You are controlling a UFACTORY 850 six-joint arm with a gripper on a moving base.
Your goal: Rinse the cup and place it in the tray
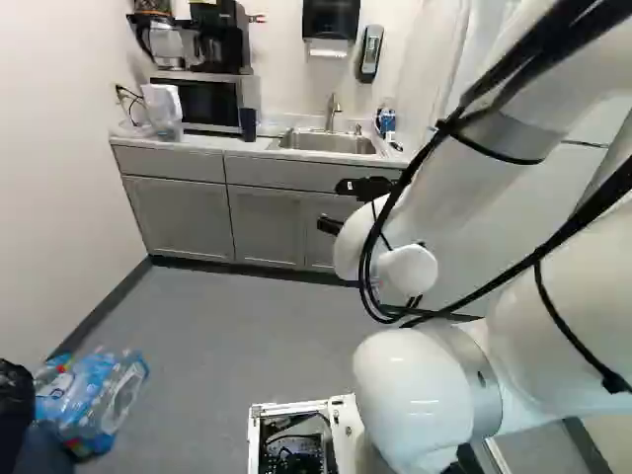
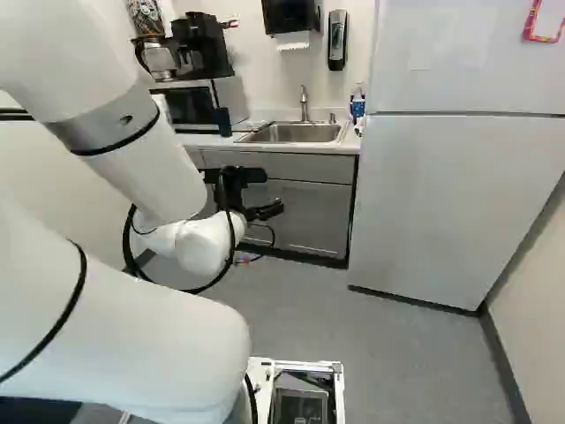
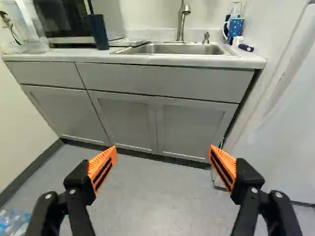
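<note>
In the left base view, blue-labelled bottles (image 1: 91, 400) lie on the floor (image 1: 227, 336); a dark blue cup (image 1: 248, 124) stands upright on the worktop (image 1: 202, 143), beside the microwave (image 1: 197, 102). In the right base view, the bent arm (image 2: 146, 132) holds its end effector (image 2: 274, 192) before the cabinets (image 2: 305, 216). In the wrist view, the end effector (image 3: 162, 150) is spread wide.

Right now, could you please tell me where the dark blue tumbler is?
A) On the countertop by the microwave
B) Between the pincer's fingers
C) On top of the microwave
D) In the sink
A: the wrist view shows the dark blue tumbler standing on the countertop by the microwave, outside the sink.
</note>
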